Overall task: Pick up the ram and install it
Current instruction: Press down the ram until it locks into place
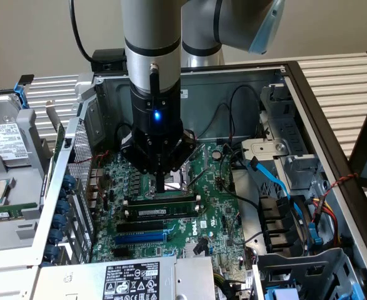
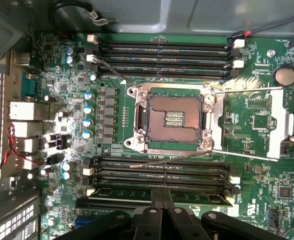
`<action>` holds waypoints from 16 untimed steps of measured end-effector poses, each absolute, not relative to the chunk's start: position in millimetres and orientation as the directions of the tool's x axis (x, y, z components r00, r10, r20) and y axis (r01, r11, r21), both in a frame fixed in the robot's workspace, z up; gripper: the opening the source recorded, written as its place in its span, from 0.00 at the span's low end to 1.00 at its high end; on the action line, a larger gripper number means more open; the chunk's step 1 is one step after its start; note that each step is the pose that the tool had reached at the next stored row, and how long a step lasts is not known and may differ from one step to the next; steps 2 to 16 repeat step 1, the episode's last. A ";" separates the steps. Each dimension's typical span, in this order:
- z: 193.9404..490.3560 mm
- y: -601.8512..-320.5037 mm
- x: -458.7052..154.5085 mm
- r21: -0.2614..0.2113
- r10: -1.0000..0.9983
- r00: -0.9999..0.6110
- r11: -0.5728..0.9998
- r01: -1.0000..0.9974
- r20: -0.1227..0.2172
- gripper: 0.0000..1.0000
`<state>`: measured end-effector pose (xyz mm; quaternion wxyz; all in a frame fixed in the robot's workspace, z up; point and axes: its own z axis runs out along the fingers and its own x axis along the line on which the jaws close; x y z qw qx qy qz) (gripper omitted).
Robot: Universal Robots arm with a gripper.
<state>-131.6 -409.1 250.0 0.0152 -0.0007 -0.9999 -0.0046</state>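
The ram (image 1: 177, 209), a long dark green stick with a small white label, stands on edge in a black memory slot on the motherboard, just in front of the processor socket. My gripper (image 1: 163, 189) is straight above its middle, pointing down. In the wrist view the two black fingers (image 2: 156, 200) are pressed together side by side along the stick's length. Their tips hover a little above the top edge of the ram (image 2: 121, 193), not touching it yet. White end clips (image 2: 90, 171) sit at the slot ends.
The open processor socket (image 2: 174, 116) lies beside the gripper, with more empty memory slots (image 2: 162, 55) beyond it. A blue expansion slot (image 1: 139, 237) and the power supply (image 1: 130, 281) lie nearer. Blue and black cables (image 1: 271, 178) and drive bays crowd the exterior view's right; a hard drive (image 1: 5, 144) sits outside the case.
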 end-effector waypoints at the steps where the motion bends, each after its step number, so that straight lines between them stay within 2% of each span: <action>1: 250.0 -409.1 -131.6 0.009 0.001 -1.000 1.000 0.001 0.030 0.11; 16: 250.0 -409.1 -131.6 0.009 0.001 -1.000 1.000 0.001 0.030 0.11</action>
